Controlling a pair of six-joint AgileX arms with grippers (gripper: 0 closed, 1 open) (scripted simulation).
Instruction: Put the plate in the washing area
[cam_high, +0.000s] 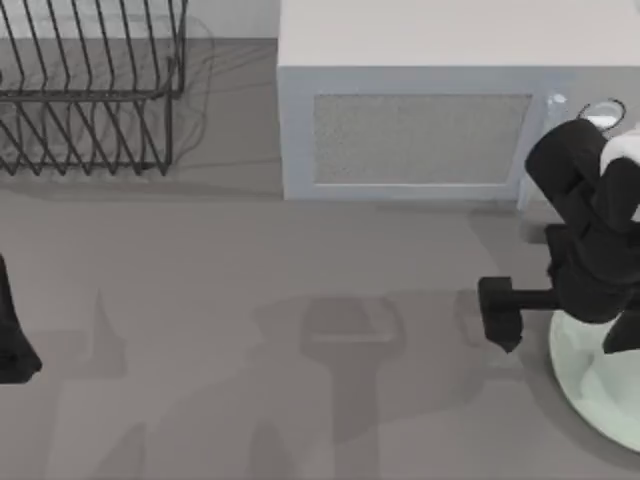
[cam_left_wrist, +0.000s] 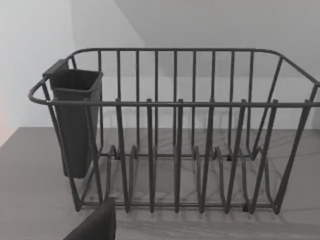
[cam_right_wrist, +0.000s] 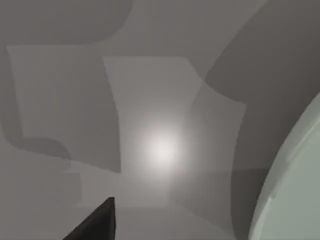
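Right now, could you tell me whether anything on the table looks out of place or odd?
Nothing looks spilled or damaged. The plate lies flat at the table's right edge, partly under the right arm, far from the dish rack at the back left.

One of each thing on my bench, and two arms of mine.

I count one plate (cam_high: 590, 385), pale mint green; one microwave (cam_high: 420, 130); one wire dish rack (cam_high: 90, 90) carrying one dark cutlery cup (cam_left_wrist: 75, 122). The rack's floor holds a single row of upright loop dividers. My left arm (cam_high: 15, 330) and right arm (cam_high: 590, 240) make two.
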